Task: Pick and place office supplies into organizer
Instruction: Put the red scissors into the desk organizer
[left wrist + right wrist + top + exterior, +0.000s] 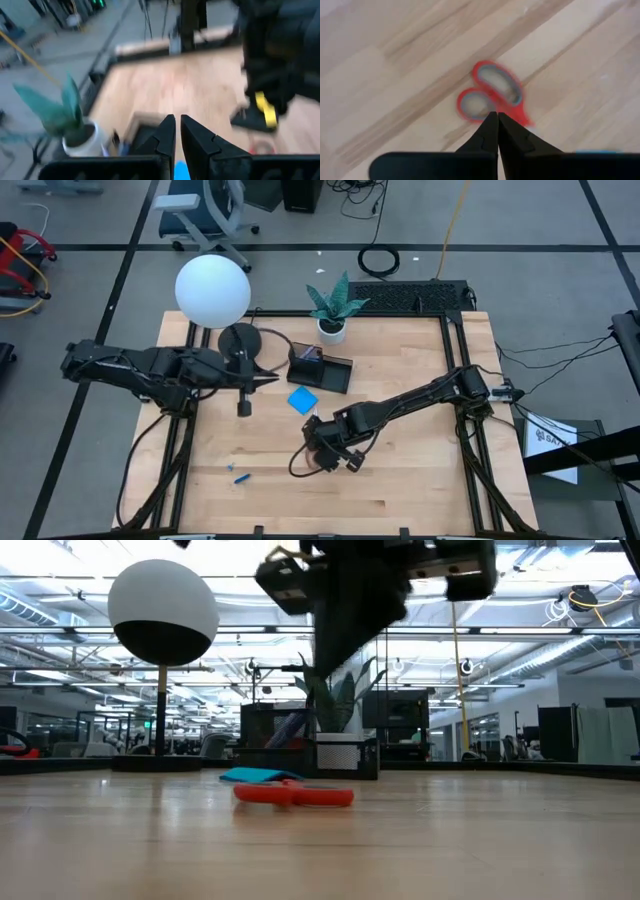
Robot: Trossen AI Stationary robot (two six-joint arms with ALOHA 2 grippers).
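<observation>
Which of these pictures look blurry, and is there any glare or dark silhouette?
The left wrist view is smeared all over: the plant and tabletop edges streak. In the right wrist view the wood grain looks soft while the red scissors are a little clearer. In the low view, bright ceiling lights leave the arm a dark silhouette. The high view is evenly lit and sharp, with the lamp globe bright white.

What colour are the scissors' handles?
Red, with grey inner rims on the scissors; the right wrist view shows them best.
</observation>
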